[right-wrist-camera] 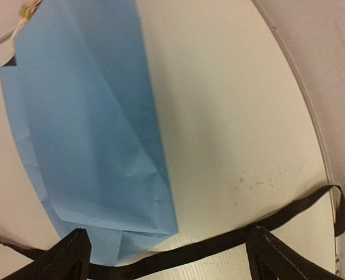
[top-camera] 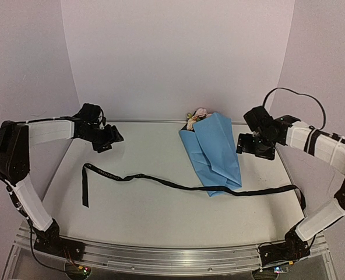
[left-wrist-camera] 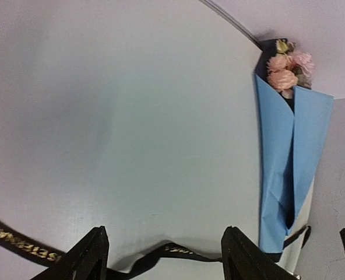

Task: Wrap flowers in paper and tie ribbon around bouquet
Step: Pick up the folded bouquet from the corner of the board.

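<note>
The paper (top-camera: 213, 153) lies light blue side up, folded round the flowers (top-camera: 196, 116), whose pale pink heads stick out at its far end; stems are hidden. The black ribbon (top-camera: 149, 178) lies loose across the table, passing the paper's near tip, tied round nothing. My left gripper (top-camera: 108, 140) hovers far left of the bundle, open and empty. In the left wrist view the gripper (left-wrist-camera: 164, 242) has the ribbon (left-wrist-camera: 178, 251) below it, the paper (left-wrist-camera: 289, 157) and flowers (left-wrist-camera: 286, 70) to its right. My right gripper (top-camera: 255, 146) is open beside the paper's right edge; in its own view the gripper (right-wrist-camera: 169, 239) is above the ribbon (right-wrist-camera: 219, 248) and the paper (right-wrist-camera: 91, 128).
The white table (top-camera: 143, 221) has a raised rim at the back and sides and a metal rail (top-camera: 172, 256) along the near edge. Pale walls close in behind and on both sides. The ribbon's right end loops near the table's right edge (right-wrist-camera: 335, 204).
</note>
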Available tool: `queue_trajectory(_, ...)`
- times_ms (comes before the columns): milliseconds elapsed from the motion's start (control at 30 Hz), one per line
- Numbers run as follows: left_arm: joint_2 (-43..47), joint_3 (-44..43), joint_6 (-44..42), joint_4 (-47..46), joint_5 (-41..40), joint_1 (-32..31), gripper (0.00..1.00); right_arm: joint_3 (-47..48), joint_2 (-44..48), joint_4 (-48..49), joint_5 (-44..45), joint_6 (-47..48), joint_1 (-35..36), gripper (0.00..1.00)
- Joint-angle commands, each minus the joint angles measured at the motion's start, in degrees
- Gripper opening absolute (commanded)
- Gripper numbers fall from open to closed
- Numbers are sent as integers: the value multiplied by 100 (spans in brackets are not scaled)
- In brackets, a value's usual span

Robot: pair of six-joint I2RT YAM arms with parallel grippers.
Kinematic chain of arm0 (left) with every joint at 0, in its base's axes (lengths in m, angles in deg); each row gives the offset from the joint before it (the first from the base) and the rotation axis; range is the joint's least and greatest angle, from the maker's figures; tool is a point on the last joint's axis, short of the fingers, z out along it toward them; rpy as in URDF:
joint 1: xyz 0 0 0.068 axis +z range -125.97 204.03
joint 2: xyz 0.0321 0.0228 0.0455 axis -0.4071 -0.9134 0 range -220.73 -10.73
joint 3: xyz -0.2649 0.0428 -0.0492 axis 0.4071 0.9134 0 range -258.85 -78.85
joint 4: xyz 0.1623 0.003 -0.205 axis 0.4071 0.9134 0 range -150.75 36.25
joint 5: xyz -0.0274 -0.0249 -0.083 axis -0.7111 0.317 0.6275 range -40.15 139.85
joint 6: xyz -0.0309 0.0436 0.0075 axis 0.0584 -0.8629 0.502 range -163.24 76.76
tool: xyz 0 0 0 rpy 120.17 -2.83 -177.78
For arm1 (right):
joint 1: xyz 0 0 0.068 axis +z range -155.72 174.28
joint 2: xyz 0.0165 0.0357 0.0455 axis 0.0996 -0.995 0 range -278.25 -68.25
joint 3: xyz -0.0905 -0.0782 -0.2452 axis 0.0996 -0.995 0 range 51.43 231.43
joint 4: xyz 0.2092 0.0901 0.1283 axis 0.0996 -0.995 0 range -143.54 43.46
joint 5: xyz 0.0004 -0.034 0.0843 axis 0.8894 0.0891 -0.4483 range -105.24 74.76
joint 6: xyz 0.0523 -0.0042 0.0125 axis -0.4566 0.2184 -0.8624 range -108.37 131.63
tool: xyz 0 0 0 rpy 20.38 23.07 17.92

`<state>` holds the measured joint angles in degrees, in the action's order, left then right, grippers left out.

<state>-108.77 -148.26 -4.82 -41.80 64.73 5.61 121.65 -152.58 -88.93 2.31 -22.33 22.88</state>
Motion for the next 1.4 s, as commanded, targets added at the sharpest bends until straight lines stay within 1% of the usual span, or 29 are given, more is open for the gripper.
queue_trajectory(0, -703, -450, 967, -1194, 693, -557, 68, 419, -539, 562, -353, 665, 260, 93)
queue_trajectory(133, -1562, -1014, 1446, -1856, 933, -974, 65, 223, -738, 1153, -665, 989, 89, 93)
queue_trajectory(200, -2048, -1424, 1506, -2115, 1006, -1201, 64, 104, -747, 1513, -1104, 959, -92, 91)
queue_trajectory(333, -2939, -2294, 1652, -2317, 1137, -1505, 59, -218, -778, 2068, -2018, 739, -659, 87)
queue_trajectory(500, -3864, -3398, 1823, -2222, 1154, -1756, 57, -488, -1032, 2622, -2689, 686, -1196, 81)
queue_trajectory(633, -4487, -4171, 1893, -2062, 1078, -1918, 55, -642, -1260, 2981, -3034, 706, -1497, 80)
queue_trajectory(733, -4827, -4589, 1914, -1843, 1006, -2038, 52, -755, -1454, 3169, -3230, 735, -1693, 80)
queue_trajectory(867, -4978, -4711, 2010, -1728, 909, -2158, 49, -878, -1758, 3553, -3702, 642, -1927, 79)
queue_trajectory(1033, -4924, -4404, 2259, -1856, 677, -2232, 48, -646, -2198, 3630, -3843, 126, -2004, 79)
queue_trajectory(1233, -5114, -4605, 2367, -1869, 802, -2318, 47, -725, -2594, 4034, -4338, -296, -2008, 79)
queue_trajectory(1367, -5211, -4659, 2490, -2131, 897, -2349, 46, -695, -2768, 4261, -4703, -454, -2001, 79)
